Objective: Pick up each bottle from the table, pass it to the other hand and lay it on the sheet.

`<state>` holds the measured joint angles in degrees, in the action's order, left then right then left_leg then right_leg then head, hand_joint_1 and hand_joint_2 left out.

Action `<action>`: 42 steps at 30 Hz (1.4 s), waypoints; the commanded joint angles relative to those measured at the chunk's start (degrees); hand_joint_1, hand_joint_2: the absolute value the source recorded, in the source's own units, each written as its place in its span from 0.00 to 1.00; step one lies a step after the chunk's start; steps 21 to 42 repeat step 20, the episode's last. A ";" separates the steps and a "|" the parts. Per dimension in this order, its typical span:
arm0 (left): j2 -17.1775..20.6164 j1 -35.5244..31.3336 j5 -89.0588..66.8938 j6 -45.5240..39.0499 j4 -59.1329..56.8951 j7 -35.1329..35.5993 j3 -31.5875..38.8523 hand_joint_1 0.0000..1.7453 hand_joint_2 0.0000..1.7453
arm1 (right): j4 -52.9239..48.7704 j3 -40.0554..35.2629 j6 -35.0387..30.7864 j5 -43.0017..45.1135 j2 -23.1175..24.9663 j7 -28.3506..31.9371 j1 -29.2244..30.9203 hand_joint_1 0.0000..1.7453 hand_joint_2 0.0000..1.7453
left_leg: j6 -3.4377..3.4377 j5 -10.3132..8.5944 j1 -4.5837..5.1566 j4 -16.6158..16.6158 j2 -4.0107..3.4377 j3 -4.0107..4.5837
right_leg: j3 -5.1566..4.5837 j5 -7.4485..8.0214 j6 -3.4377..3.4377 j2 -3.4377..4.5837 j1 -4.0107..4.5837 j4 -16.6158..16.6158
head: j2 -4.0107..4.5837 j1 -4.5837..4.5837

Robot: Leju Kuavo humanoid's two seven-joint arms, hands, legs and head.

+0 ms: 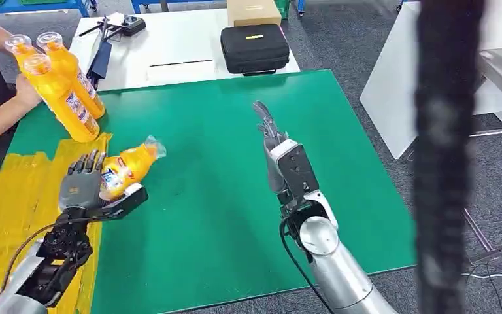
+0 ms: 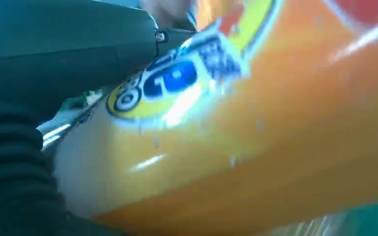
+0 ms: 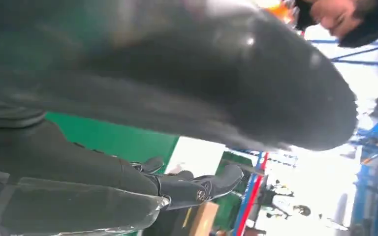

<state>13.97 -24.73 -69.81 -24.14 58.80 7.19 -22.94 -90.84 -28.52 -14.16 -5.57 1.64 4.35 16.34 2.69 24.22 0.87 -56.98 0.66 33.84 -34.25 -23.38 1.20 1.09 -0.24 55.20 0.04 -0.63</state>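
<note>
**Orange bottle against open left hand, right hand empty**

Item one: an orange bottle (image 1: 128,168) with a blue and white label, which we find against the open left hand (image 1: 86,186), fingers straight and not wrapped round its body. It lies tilted, cap end pointing up and away, above the green table (image 1: 235,163) just beside the yellow sheet (image 1: 13,209). In the left wrist view the bottle (image 2: 256,128) sits right against the camera, its label blurred.

Item two: the right hand (image 1: 276,145), raised over the middle of the table with fingers stretched out and nothing in them; we judge them slightly apart, though the head view is edge-on. The right wrist view gives its dark fingers (image 3: 197,187) uncurled.

Item three: three more orange bottles (image 1: 62,82), upright and bunched together at the far left corner of the table, with a person's hand (image 1: 25,91) against them.

Item four: a black case (image 1: 255,48) and a cardboard box (image 1: 253,11) on the white table (image 1: 170,46) beyond
</note>
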 commanded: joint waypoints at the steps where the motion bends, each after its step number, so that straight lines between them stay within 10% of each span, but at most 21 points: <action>1: -0.61 2.19 0.65 -0.01 16.93 0.16 5.57 0.00 0.00 | -0.06 3.04 0.73 -0.20 -1.53 -0.35 -0.51 0.00 0.00 | -0.26 0.21 -0.10 -0.18 0.02 -0.14 | 0.21 -0.21 0.00 -0.20 0.09 0.12 | 0.00 -0.02; 10: -13.45 7.26 26.33 -15.86 37.18 -22.51 25.18 0.00 0.00 | 3.54 1.15 3.61 2.35 -2.47 2.29 -0.92 0.00 0.00 | -0.10 0.05 -0.10 -0.06 -0.04 0.07 | -0.04 -0.01 0.00 -0.06 0.09 -0.04 | 0.00 -0.04; 18: -12.18 8.82 22.93 -13.08 33.87 -12.56 22.04 0.00 0.00 | 4.14 0.32 4.09 3.48 -2.64 2.54 0.86 0.00 0.00 | -0.22 0.09 -0.05 -0.03 -0.10 -0.13 | 0.13 -0.06 -0.01 -0.05 0.05 0.01 | 0.00 0.00; 42: -12.57 9.62 35.40 -9.44 35.53 -14.19 20.48 0.00 0.00 | 4.03 0.54 3.92 3.84 -3.04 2.47 0.54 0.00 0.00 | -0.13 0.03 -0.04 0.00 -0.03 0.00 | 0.02 -0.01 -0.01 -0.05 0.04 -0.03 | 0.00 -0.04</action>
